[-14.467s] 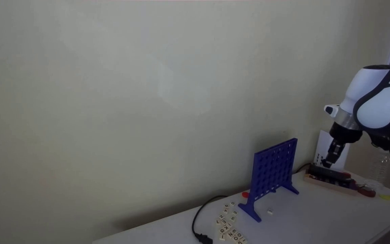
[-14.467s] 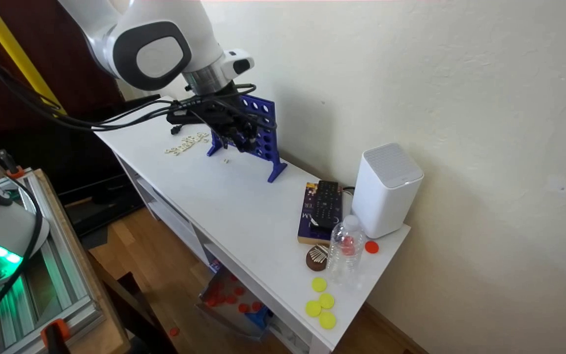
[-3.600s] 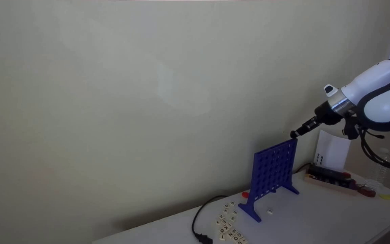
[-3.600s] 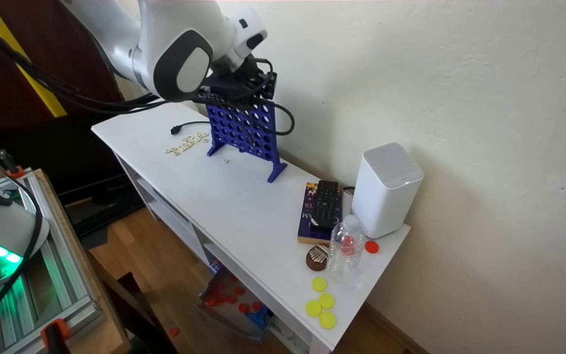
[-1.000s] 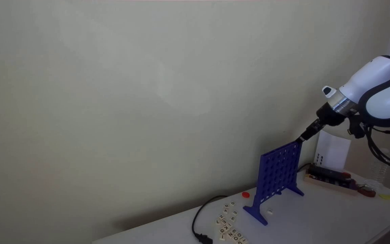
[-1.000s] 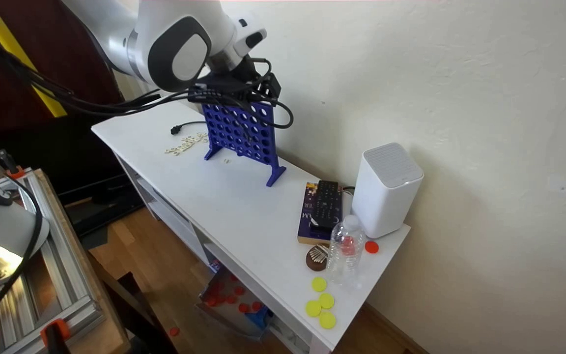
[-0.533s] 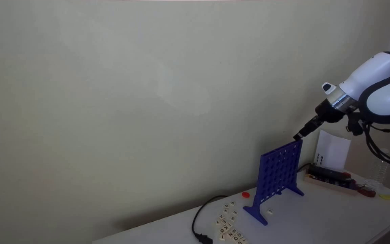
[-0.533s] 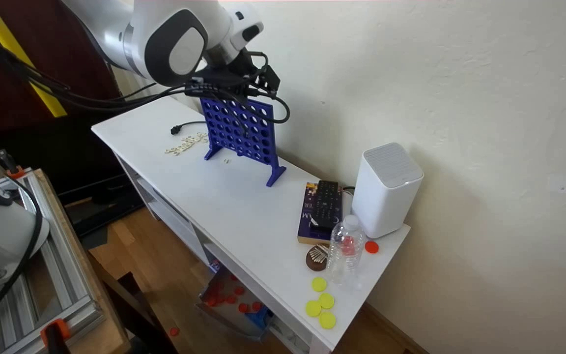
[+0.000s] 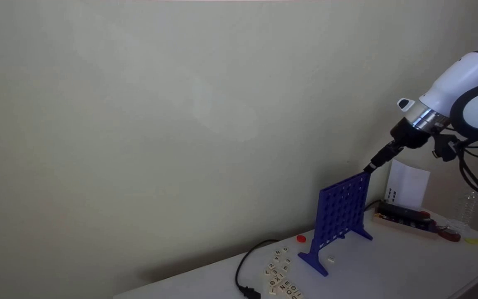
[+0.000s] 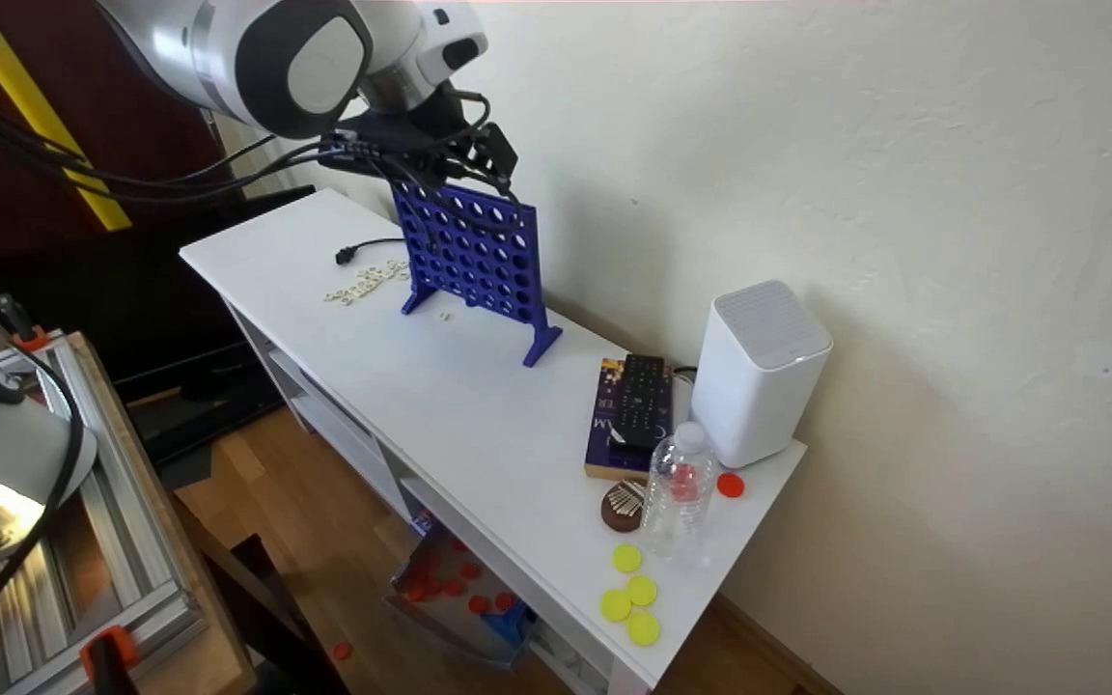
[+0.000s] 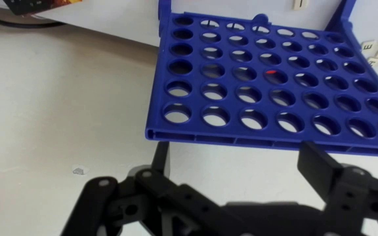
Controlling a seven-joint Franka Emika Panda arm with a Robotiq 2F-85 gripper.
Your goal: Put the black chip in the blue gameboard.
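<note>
Your arm (image 9: pixel 450 91) has drawn back slightly since a moment ago, the blue gameboard (image 11: pixel 262 86) stands upright with your gripper (image 11: pixel 238 159), spread wide and holding nothing, near its top edge, and what look like black chips (image 11: pixel 180 67) fill the lower four holes of one end column.

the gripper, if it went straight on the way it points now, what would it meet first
The gripper would probably meet the top edge of the blue gameboard first, which shows right at its open jaws in the wrist view. Depth is unclear, so any gap can't be judged.
</note>
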